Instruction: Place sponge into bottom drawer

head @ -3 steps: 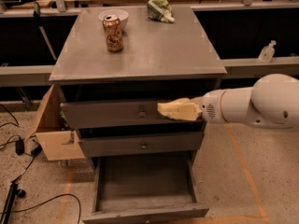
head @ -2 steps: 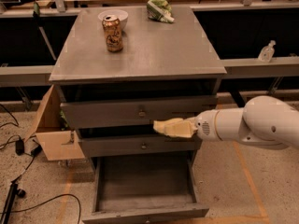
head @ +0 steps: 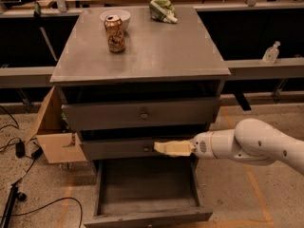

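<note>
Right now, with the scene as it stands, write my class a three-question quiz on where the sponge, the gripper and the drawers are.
1. True or false: the sponge lies inside the bottom drawer.
2. The gripper is level with: A) the top drawer, B) the middle drawer, C) the cabinet top.
3. What stands on the cabinet top just in front of the white bowl?

Key: 1. False; the gripper holds the sponge above the open bottom drawer. 2. B. 3. The soda can.
</note>
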You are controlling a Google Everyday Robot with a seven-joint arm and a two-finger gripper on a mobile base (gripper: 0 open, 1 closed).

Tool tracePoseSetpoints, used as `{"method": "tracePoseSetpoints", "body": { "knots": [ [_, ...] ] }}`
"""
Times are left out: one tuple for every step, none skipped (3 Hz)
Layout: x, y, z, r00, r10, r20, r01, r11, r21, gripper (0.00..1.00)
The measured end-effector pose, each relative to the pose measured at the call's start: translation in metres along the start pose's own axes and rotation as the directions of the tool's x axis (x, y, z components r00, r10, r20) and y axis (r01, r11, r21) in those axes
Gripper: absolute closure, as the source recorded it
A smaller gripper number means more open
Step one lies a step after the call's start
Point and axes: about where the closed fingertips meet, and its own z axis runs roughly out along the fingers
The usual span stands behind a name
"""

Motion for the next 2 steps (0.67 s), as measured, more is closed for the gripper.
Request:
{"method": "tracePoseSetpoints", "body": {
  "knots": [
    [0.016,-0.018,0.019,0.999,0.036,-0.002,-0.036,0.9993,-0.013,1.00],
    [0.044,-0.051,0.062,1.000,0.011,0.008,-0.011,0.9996,-0.025,1.00]
  ]
}}
